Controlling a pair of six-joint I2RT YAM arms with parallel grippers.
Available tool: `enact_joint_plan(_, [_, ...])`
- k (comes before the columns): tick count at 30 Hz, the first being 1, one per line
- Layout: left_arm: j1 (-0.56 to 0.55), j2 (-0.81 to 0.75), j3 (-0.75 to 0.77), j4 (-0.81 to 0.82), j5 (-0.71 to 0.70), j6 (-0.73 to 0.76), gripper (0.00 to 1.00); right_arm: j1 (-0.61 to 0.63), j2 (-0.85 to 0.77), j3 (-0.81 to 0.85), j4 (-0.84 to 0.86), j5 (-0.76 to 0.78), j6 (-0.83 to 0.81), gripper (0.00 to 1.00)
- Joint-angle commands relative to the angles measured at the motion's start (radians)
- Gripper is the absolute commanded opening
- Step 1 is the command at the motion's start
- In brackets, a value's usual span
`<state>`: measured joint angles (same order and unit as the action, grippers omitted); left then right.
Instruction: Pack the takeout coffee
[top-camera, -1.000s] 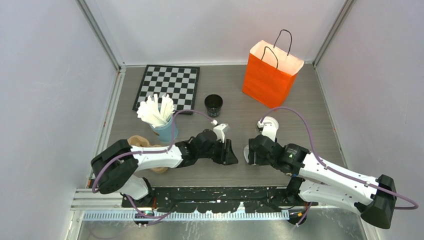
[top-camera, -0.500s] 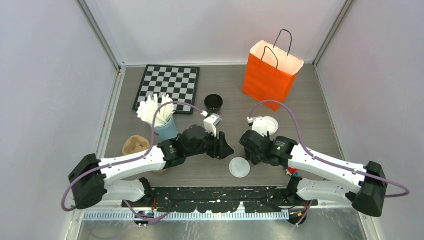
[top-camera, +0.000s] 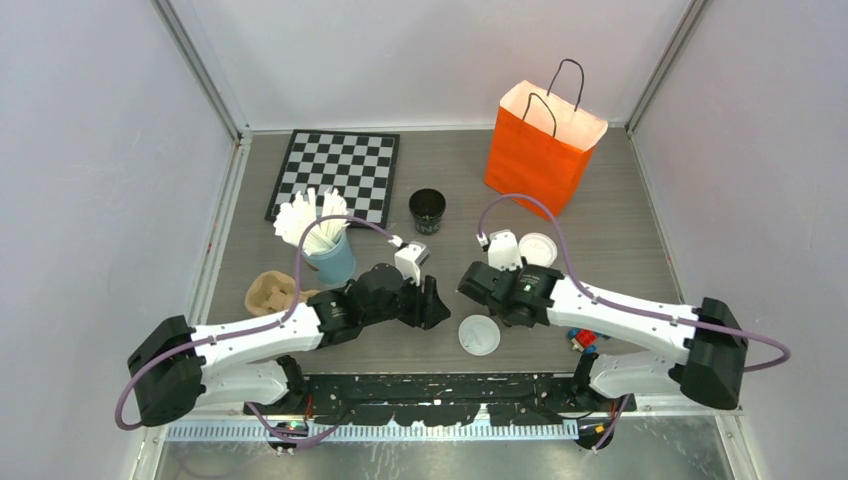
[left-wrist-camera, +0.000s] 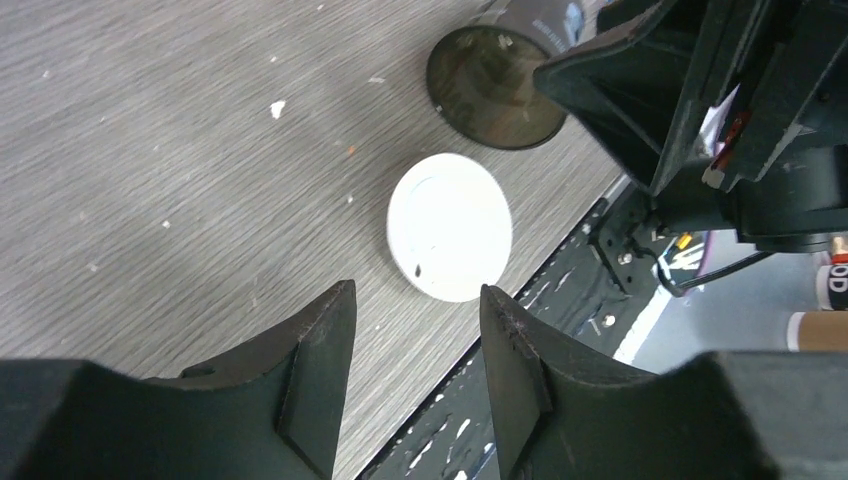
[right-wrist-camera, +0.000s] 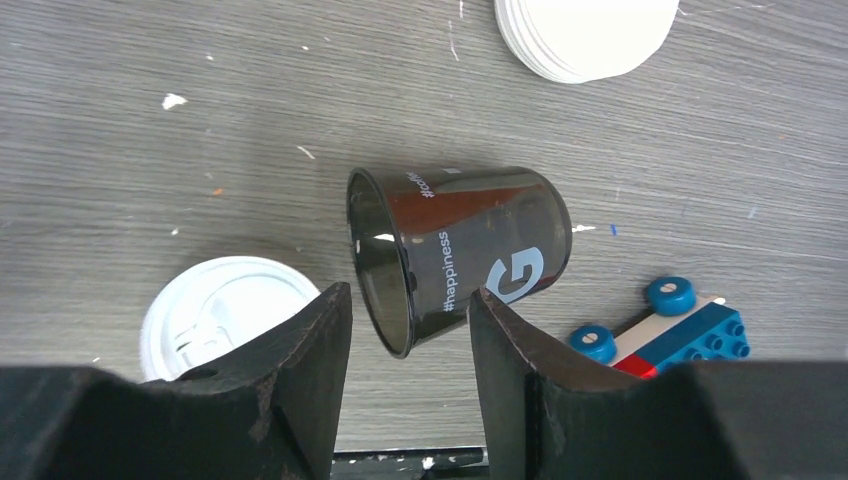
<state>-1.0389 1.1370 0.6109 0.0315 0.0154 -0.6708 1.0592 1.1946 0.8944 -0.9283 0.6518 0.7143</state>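
grey table: black cup tipped below right fingers, lid beside

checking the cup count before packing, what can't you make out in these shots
- Tipped cup: hidden under the right arm in the top view.
- Its print: in the right wrist view it wraps out of sight past "#happiness".
- Lid stack: cut off by the top edge of the right wrist view, so the count is unclear.
- Bag: in the top view the inside is washed out bright, so contents cannot be told.
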Motion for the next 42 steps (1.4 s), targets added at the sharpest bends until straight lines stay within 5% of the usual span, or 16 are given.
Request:
enact_joint_plan(1, [-0.002,-0.053,-0.051,0.019,-0.068,0.002,0.50,0.009,0.084,0.055,-0.041,0.110,0.048,0.51])
enact_joint_plan(10, [-0.003,-0.107,-0.100,0.013,-0.080,-0.007,0.50,0.010,0.264,0.140,-0.109,0.213,0.083,0.34])
enact_joint_plan(21, [-0.003,-0.142,-0.129,0.016,-0.094,-0.012,0.49,0.007,0.334,0.159,-0.109,0.236,0.084,0.32])
enact_joint_plan(27, [-0.003,-0.161,-0.148,0.018,-0.108,-0.018,0.49,0.008,0.346,0.162,-0.109,0.235,0.082,0.12])
enact_joint_plan(32, [-0.003,-0.175,-0.154,0.017,-0.119,-0.021,0.48,0.008,0.303,0.167,-0.114,0.227,0.085,0.01])
enact_joint_plan(42, [-0.003,-0.260,-0.124,-0.094,-0.203,-0.013,0.48,0.008,-0.001,0.121,0.077,-0.002,-0.004,0.00])
